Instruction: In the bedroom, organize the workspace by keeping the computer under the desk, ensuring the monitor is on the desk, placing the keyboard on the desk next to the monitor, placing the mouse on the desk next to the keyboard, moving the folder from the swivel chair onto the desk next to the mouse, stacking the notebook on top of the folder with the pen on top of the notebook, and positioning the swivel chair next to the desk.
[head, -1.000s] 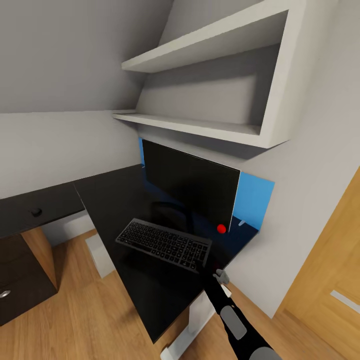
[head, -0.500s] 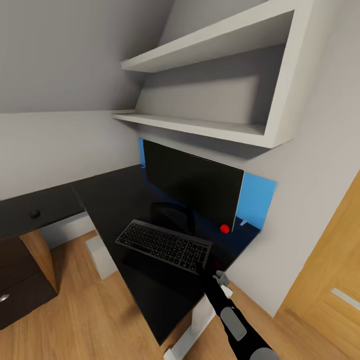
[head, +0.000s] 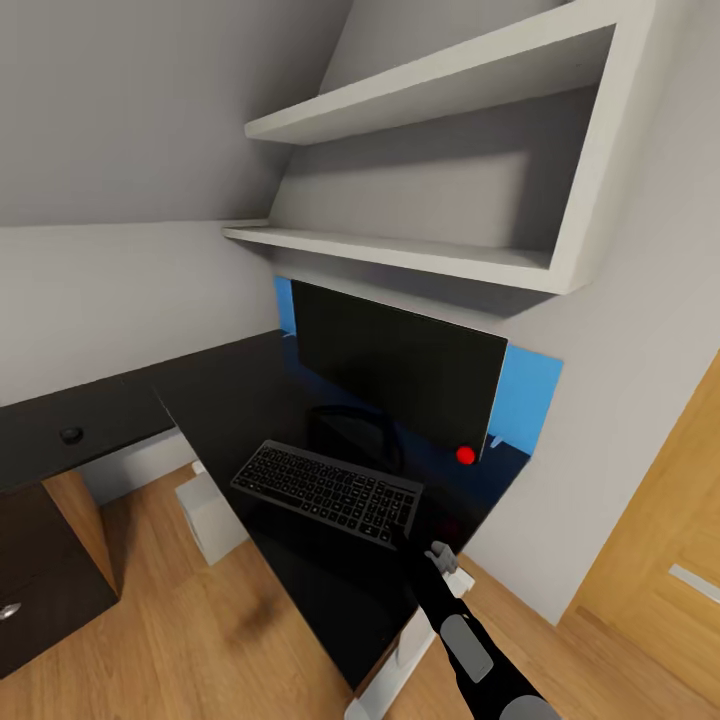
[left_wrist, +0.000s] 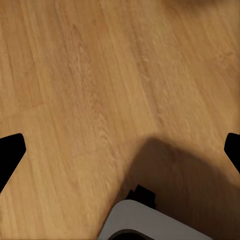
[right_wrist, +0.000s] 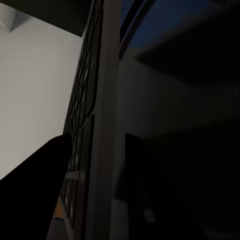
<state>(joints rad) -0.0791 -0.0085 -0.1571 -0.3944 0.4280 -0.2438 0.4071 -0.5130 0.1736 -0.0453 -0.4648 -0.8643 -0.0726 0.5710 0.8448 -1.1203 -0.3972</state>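
Observation:
The wide black monitor (head: 395, 365) with a red dot at its lower corner stands on the glossy black desk (head: 230, 400), before the blue back panel. In front of it the dark grey keyboard (head: 328, 490) hangs just above the desk top. My right gripper (head: 405, 535) is shut on its near right end. In the right wrist view the keyboard's edge (right_wrist: 97, 125) runs between the dark fingers (right_wrist: 35, 195). A pale grey box, the computer (head: 212, 515), stands on the floor under the desk's left edge. My left gripper (left_wrist: 120, 150) is open over bare wood floor.
Two white wall shelves (head: 400, 255) hang above the monitor. A black cabinet desk with a round knob (head: 70, 435) adjoins at the left. A wooden door (head: 660, 560) is at the right. The desk's white leg (head: 400, 665) stands near my right arm.
The whole view has shifted, so the camera has moved: desk and monitor sit further right in the picture. The keyboard stays in my right gripper at the same spot in view.

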